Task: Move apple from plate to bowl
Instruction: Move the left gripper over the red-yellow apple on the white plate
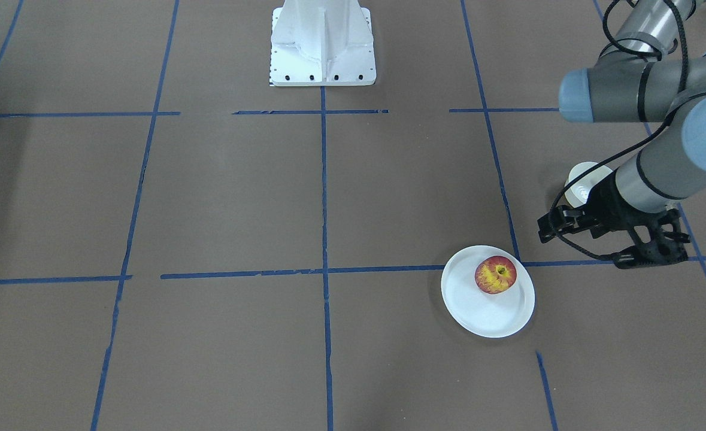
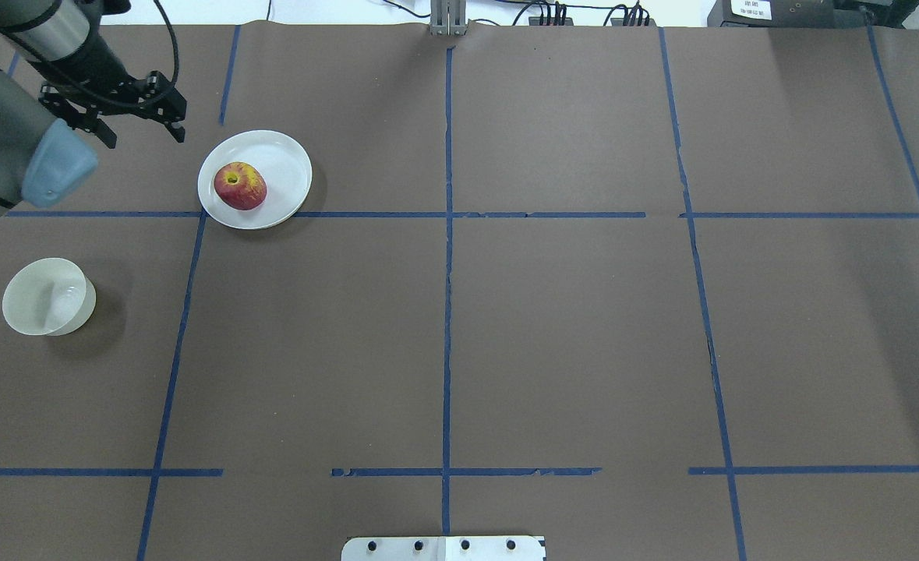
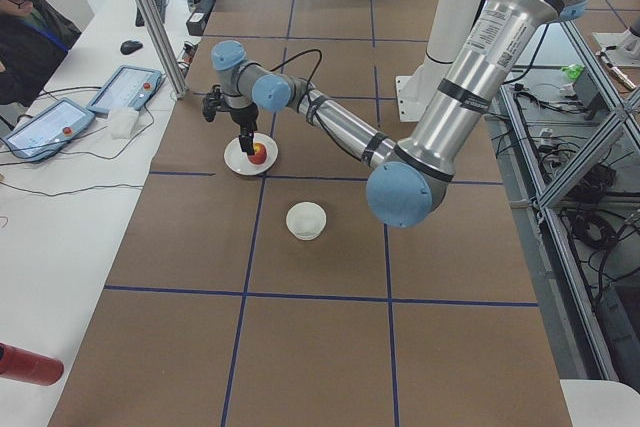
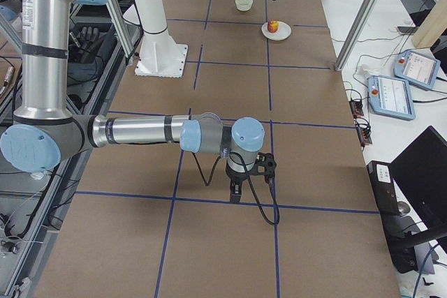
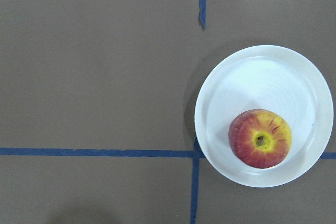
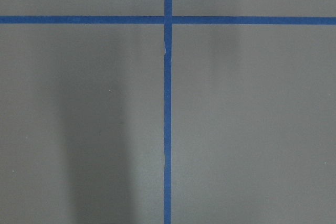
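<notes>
The red and yellow apple [image 1: 495,274] [image 2: 239,185] [image 5: 260,138] lies on the flat white plate [image 1: 484,314] [image 2: 281,154] [image 5: 262,74], stem dimple up. The small deep white bowl [image 2: 46,298] [image 1: 581,179] stands empty, nearer the robot than the plate and partly hidden by the left arm in the front-facing view. My left gripper [image 2: 143,131] [image 1: 583,245] is open and empty, held above the table just to the outer side of the plate. My right gripper [image 4: 251,181] shows only in the exterior right view, far from the plate, and it is open.
The white robot base [image 1: 323,42] stands at the middle of the robot's edge. Blue tape lines [image 2: 447,234] grid the brown table. An operator [image 3: 25,22] sits at a side bench with tablets [image 3: 125,87], and a red cylinder [image 3: 30,365] lies there too.
</notes>
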{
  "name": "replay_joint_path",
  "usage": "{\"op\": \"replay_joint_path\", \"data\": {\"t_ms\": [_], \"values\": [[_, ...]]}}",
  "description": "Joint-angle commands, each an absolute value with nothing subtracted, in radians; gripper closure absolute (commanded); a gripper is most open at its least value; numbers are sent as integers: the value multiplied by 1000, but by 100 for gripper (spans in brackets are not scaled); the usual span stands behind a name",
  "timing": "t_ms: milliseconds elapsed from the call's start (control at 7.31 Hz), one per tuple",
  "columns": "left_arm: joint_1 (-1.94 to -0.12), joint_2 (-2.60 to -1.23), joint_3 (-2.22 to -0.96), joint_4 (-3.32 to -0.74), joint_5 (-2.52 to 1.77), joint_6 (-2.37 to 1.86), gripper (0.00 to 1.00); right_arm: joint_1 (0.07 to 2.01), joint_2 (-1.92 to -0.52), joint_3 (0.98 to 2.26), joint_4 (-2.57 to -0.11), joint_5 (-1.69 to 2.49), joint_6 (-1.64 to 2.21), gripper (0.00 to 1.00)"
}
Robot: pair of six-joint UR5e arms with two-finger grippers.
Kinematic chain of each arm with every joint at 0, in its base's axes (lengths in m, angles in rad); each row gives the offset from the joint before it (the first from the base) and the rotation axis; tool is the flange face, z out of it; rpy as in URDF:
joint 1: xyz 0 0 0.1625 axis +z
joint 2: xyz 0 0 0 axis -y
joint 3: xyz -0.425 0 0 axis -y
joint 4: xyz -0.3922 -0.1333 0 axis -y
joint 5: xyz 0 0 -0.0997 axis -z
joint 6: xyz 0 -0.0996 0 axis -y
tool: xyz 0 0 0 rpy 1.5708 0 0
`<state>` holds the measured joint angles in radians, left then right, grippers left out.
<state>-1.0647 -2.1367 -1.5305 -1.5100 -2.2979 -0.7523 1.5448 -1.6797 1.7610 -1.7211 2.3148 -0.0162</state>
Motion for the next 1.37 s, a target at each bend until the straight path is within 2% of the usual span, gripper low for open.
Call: {"op": "replay_joint_path", "data": {"t_ms": [0,274,1232], "values": [[-1017,-2195,-1390,-1639,-2289,-839,0,1545,-1680,1761,-1721,2315,-17,0],[-982,-2212,-1295,-1767,-2263,-903,0,1545,-1680,1761,-1721,2315,-17,0],[-908,-2227,-1166,-1934,-2230,-948,0,1546,-1680,1761,-1721,2315,-17,0]]}}
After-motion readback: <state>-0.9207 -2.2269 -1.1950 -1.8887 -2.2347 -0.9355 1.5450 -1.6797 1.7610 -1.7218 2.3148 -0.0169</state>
